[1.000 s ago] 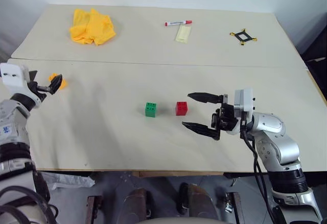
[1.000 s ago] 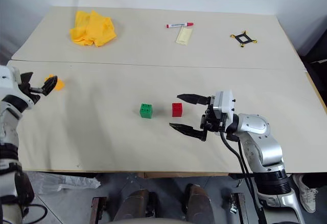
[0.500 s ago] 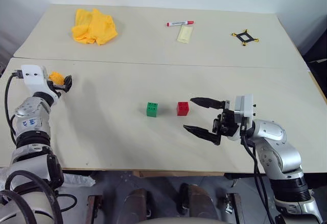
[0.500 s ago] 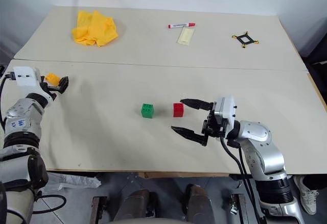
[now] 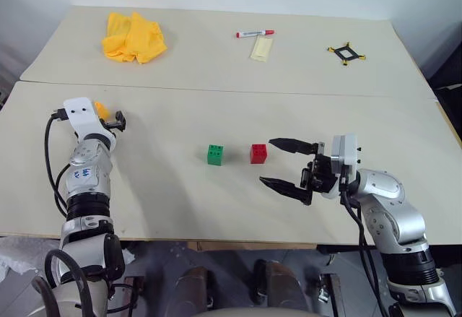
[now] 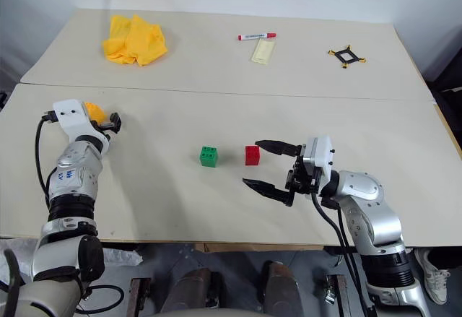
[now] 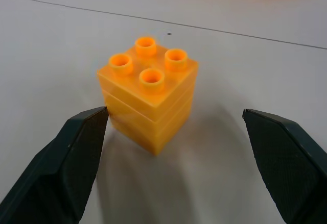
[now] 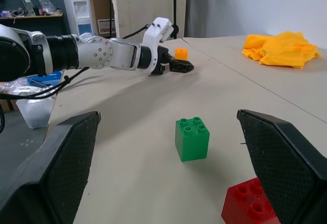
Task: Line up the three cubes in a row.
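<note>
- Both grippers stand with jaws spread wide, and neither is holding anything.
- Left gripper (image 7: 173, 157) sits low over the table (image 5: 216, 57) near its left edge, pointing level at the orange cube (image 7: 148, 94).
- Seen from the left wrist, the orange cube stands upright on the table, studs up, between the two fingers (image 7: 71, 163) and a little ahead of their tips. It lies closer to one finger; whether that finger touches it cannot be told. A clear gap separates it from the other finger.
- From the head view, the orange cube (image 6: 94, 109) shows just beyond the left gripper, well apart from the other two cubes.
- Right gripper (image 5: 283, 164) hovers near the middle of the table, pointing toward the robot's left.
- Red cube (image 5: 258, 153) rests on the table just beside the right gripper's far fingertip, outside the jaws and not touching them.
- Green cube (image 5: 214, 154) rests near the red cube, on its left, with a gap between them.
- From the right wrist, the green cube (image 8: 191, 138) and red cube (image 8: 250, 208) lie ahead of the spread fingers, both studs up.
- Far side of the table: a yellow cloth (image 5: 131, 37) at the left, a marker (image 5: 253, 33) in the middle, and a black-and-yellow frame (image 5: 343, 52) at the right.
</note>
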Robot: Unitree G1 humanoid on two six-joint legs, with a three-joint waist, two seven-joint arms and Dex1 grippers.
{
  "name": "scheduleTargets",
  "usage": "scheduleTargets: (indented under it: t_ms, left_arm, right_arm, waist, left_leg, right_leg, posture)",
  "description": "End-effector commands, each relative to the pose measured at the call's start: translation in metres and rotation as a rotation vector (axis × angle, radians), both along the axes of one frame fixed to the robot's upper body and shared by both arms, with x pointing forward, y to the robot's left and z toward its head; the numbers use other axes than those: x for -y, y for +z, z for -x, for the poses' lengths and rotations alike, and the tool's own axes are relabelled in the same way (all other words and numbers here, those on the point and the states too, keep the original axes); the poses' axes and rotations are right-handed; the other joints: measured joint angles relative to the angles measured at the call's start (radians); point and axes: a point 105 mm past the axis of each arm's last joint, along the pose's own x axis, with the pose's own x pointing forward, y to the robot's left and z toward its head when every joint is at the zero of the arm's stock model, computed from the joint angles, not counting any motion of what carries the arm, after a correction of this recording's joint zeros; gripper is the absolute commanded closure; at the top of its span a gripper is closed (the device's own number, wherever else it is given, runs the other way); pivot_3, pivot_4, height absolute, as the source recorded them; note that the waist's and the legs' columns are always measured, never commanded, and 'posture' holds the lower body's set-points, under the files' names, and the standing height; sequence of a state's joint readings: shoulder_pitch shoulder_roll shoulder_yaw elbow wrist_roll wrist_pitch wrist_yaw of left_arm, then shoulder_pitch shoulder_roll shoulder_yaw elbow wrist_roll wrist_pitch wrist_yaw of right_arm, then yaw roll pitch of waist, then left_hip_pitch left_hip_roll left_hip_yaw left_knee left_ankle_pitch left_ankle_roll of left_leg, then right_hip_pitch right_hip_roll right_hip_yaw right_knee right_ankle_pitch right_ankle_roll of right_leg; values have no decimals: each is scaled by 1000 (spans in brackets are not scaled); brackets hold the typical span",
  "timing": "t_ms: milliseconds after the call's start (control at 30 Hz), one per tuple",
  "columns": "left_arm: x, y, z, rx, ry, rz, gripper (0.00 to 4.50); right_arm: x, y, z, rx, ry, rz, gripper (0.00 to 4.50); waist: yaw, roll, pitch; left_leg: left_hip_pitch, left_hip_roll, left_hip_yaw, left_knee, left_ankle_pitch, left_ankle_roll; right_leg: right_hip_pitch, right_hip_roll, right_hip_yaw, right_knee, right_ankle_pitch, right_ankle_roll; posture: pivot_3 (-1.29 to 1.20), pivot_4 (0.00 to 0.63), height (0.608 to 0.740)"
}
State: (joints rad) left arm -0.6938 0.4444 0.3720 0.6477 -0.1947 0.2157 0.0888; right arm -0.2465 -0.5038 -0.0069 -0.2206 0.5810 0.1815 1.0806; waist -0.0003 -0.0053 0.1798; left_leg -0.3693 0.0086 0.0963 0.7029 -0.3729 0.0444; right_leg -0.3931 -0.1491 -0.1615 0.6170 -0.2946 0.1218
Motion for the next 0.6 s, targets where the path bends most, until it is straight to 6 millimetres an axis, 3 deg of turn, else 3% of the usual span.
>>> scheduleTargets:
  t_ms: [33,333,433,600]
  left_arm:
    - [-1,15,-3,49,19,8,51]
    - [13,20,-15,21,-155,-90,51]
    - [1,25,-14,-9,-241,-180,51]
    - [-8,21,-9,-44,-350,-175,51]
  right_arm:
    - [2,5,1,11,7,-18,0]
    - [1,4,2,-1,8,-17,0]
    - [2,3,3,-2,7,-14,0]
    - [4,3,5,-1,-8,-12,0]
  waist:
    - [0,0,0]
    - [5,0,0]
    - [0,0,0]
    - [-3,0,0]
  left_leg:
    - [0,0,0,0,0,0]
    - [0,-1,0,0,0,0]
    - [0,-4,1,0,0,0]
    - [0,-6,2,-2,0,0]
  right_leg:
    - [0,0,0,0,0,0]
    - [0,0,0,0,0,0]
    - [0,0,-1,-1,0,0]
    - [0,0,-1,-2,0,0]
  posture:
    - [0,150,740]
    - [0,150,740]
    - [0,150,740]
    - [0,150,740]
